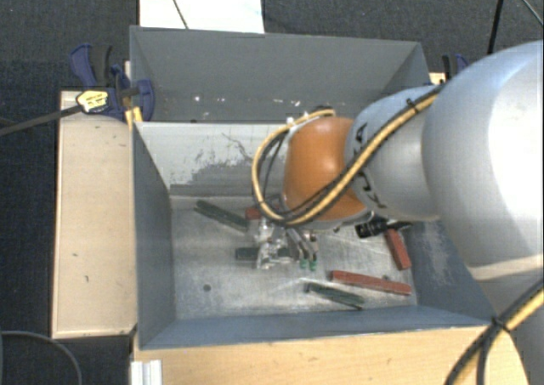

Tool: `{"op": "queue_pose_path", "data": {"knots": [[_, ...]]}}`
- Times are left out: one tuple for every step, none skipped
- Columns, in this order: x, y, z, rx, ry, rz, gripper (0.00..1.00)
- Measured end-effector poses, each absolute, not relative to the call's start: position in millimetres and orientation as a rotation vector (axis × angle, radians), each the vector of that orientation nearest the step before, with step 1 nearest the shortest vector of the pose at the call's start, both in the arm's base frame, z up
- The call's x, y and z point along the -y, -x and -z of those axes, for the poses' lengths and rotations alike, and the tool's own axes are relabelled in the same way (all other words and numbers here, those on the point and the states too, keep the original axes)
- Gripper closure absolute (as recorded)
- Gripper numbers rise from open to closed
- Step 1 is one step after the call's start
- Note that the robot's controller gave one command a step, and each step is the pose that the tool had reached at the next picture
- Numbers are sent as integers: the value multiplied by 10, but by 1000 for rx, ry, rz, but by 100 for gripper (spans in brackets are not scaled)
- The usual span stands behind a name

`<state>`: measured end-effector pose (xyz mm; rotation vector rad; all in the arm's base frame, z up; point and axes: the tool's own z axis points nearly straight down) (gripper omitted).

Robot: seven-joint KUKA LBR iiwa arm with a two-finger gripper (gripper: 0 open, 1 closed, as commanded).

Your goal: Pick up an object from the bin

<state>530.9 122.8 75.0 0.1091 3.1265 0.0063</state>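
Counting across the floor of the grey metal bin (153,230), you have six loose things, each lying apart from the others. Farthest left is the long dark green flat strip (219,213), the first of two, lying slanted near the left wall. By its right tip a small red end (253,213) pokes out, and the rest of that piece is hidden under the arm's orange cover (319,167). Below these lies one short dark block (246,253).

The pincer (285,251) is down low at the middle of the floor, just right of that block. You cannot tell whether the two touch, whether the pincer is open or closed, or whether anything is in it. The block is the thing nearest to it.

Right of the pincer you have the second dark green strip (333,294) near the front wall. Just behind that is the long red-brown strip (370,283). Farther back, close to the arm, the short red-brown strip (397,249) lies at a slant, so the red-brown strips also number two.
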Motion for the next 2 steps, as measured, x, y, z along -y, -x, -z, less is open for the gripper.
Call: {"op": "queue_pose_path", "data": {"knots": [[-1228,-5309,-750,-3127,-110,-7,100],[-1238,-5359,-2775,-3142,-32,-1,100]]}}
